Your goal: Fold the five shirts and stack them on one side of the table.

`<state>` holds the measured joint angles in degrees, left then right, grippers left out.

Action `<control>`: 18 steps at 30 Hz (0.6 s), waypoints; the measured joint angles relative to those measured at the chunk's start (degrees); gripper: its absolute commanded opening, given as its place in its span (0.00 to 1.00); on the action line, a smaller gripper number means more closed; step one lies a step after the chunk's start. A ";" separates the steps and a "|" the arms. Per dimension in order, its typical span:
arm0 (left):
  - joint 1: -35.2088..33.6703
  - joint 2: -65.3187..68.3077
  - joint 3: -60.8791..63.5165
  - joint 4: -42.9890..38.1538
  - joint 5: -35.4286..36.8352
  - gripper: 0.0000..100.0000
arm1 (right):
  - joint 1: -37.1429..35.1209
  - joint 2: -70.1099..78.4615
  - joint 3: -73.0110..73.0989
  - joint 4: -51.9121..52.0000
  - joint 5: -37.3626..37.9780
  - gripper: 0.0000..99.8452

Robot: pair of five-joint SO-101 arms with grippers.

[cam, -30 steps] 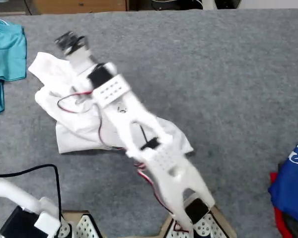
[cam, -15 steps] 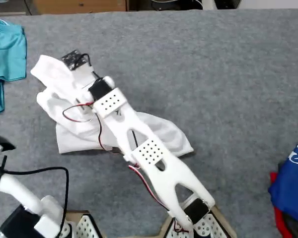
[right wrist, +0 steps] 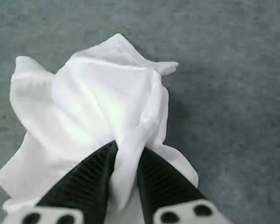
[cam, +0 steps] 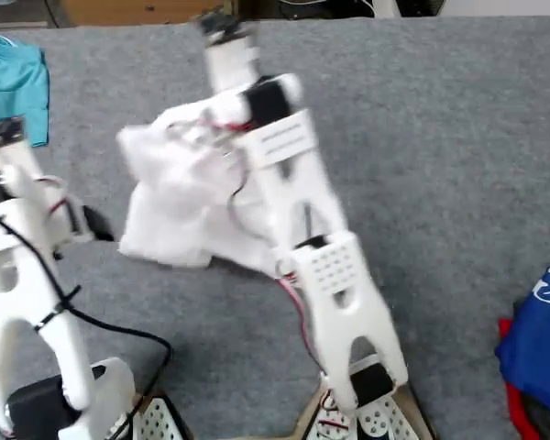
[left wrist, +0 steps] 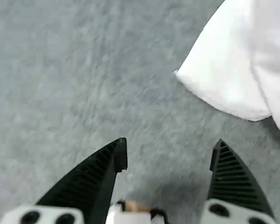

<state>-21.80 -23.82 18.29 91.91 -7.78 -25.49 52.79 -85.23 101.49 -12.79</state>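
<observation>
White crumpled cloth shirt [cam: 170, 215] I'm pinching in my right end effector [right wrist: 127, 150] is lying right of my wide-open left end effector [left wrist: 170, 151].

- Bare table [cam: 440, 137] lies wide open from 1 to 4 o'clock of the white shirt [cam: 174, 215].
- The right arm [cam: 298, 211] blocks its 5 o'clock side.
- The left arm [cam: 23, 275] stands at 8 o'clock, the teal shirt [cam: 18, 87] at 10.
- The blue shirt [cam: 536, 339] sits far off at 4.
</observation>
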 measured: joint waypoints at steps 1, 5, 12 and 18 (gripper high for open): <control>1.49 0.00 1.32 -2.46 1.05 0.30 | 2.37 -1.49 2.55 0.00 0.00 0.01; 7.38 0.00 7.74 -12.84 3.96 0.30 | 12.40 -8.09 16.00 0.00 0.70 0.01; 19.25 0.00 14.15 -21.10 4.48 0.30 | 26.29 -17.49 45.19 0.00 10.64 0.01; 25.05 0.00 14.33 -21.54 4.48 0.30 | 39.12 -22.59 57.67 0.00 19.52 0.05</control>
<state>3.25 -23.82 32.62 70.37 -3.30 13.63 30.20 -27.56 101.49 6.73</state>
